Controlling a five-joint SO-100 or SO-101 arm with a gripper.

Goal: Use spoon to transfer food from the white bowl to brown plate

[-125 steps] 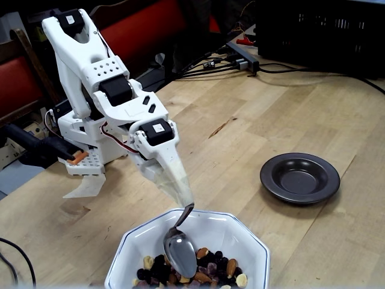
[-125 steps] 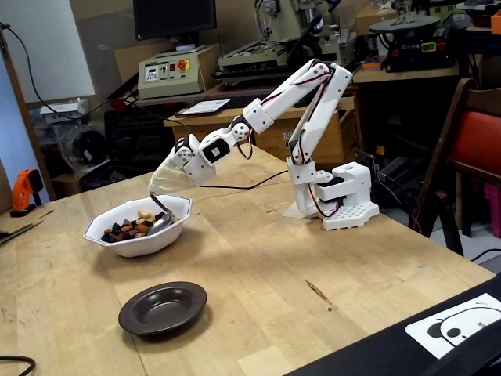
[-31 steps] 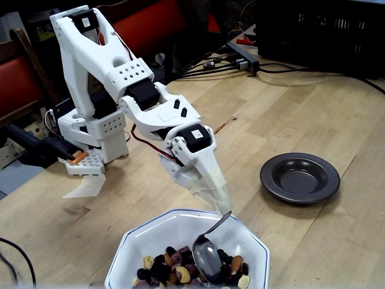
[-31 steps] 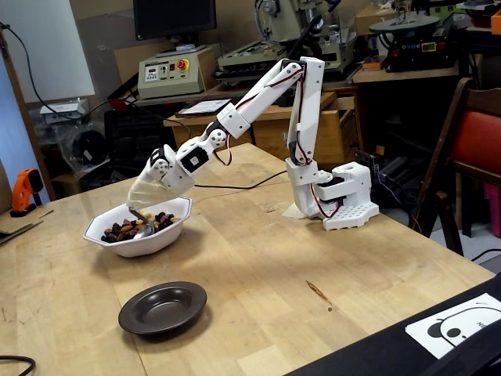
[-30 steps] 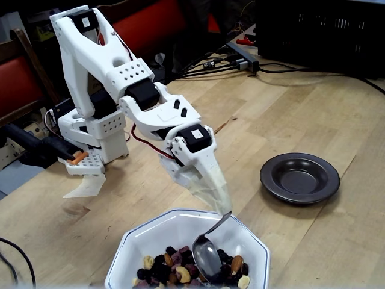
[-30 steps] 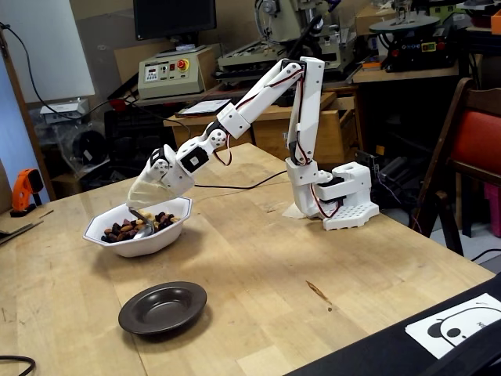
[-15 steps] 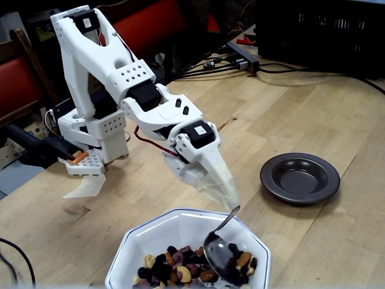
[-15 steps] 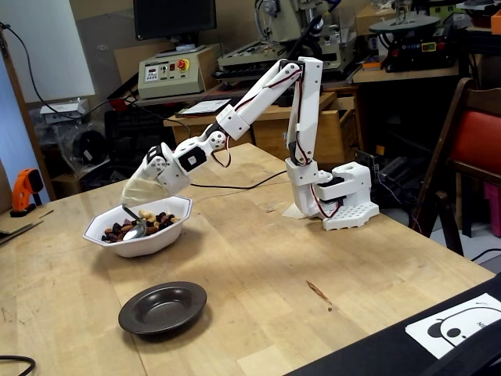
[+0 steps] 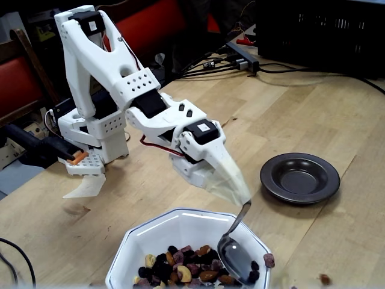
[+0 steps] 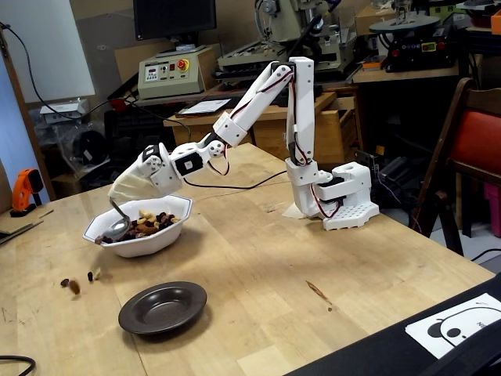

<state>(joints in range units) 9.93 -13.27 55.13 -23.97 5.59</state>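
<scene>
Workshop table (image 10: 258,274) of pale wood; pincer (image 9: 239,194), wrapped in tape, pinching the spoon (image 9: 236,256) at the white bowl (image 10: 138,239) edge; food (image 9: 180,268) mostly inside, a few bits spilled (image 10: 72,285) on wood; brown plate (image 10: 163,306) near, empty; transfer not done.

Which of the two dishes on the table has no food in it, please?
The brown plate: its dark, round hollow is bare. The white bowl holds the food, with the spoon in it.
</scene>
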